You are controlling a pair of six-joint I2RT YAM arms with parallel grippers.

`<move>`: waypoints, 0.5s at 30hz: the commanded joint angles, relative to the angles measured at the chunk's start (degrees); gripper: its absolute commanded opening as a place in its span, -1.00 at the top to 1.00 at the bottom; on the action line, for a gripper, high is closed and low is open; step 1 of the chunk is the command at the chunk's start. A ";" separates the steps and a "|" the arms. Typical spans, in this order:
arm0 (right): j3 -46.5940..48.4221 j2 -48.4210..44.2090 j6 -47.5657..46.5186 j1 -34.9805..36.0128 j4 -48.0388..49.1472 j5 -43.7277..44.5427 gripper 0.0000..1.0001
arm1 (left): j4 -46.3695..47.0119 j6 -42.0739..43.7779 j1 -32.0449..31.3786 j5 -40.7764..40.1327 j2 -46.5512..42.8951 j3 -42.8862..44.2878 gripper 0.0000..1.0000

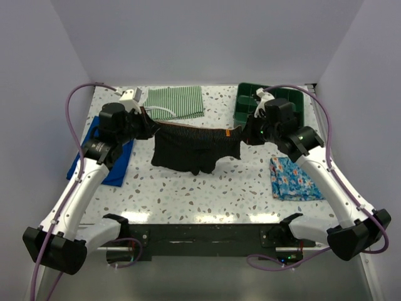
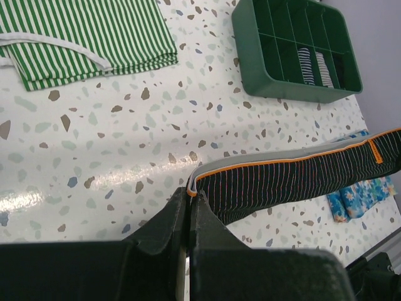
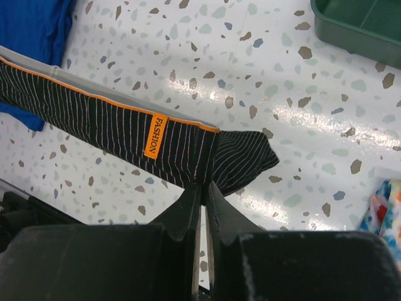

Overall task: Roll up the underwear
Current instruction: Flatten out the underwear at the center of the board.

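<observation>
The underwear (image 1: 191, 150) is black with fine pale stripes, an orange-edged grey waistband and an orange label. It hangs stretched between my two grippers above the middle of the table, its lower part drooping onto the tabletop. My left gripper (image 1: 152, 128) is shut on the waistband's left end, seen up close in the left wrist view, where the left gripper (image 2: 190, 195) pinches the underwear (image 2: 301, 179). My right gripper (image 1: 243, 133) is shut on the right end; in the right wrist view the right gripper (image 3: 205, 186) clamps the underwear (image 3: 125, 141) just below the waistband.
A green-and-white striped cloth (image 1: 175, 102) lies at the back left. A green divided tray (image 1: 247, 119) stands at the back right with rolled items in it. A blue cloth (image 1: 119, 166) lies under the left arm. A blue floral cloth (image 1: 294, 179) lies at the right.
</observation>
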 commanded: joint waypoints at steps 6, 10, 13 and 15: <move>-0.41 -2.35 -0.75 -0.18 1.09 -5.89 0.87 | -3.97 2.34 -0.07 -0.41 -2.06 4.03 1.00; -2.34 -5.24 -1.02 -0.09 2.48 -9.41 0.88 | -4.86 1.73 -0.16 1.79 -4.95 1.50 1.00; -6.81 -9.72 1.43 0.00 6.43 -15.20 0.89 | -4.60 0.06 -0.07 4.33 -8.90 -1.40 1.00; -9.72 -13.31 3.80 0.26 8.37 -20.28 0.90 | -5.12 -1.08 -0.16 6.62 -11.81 -2.38 1.00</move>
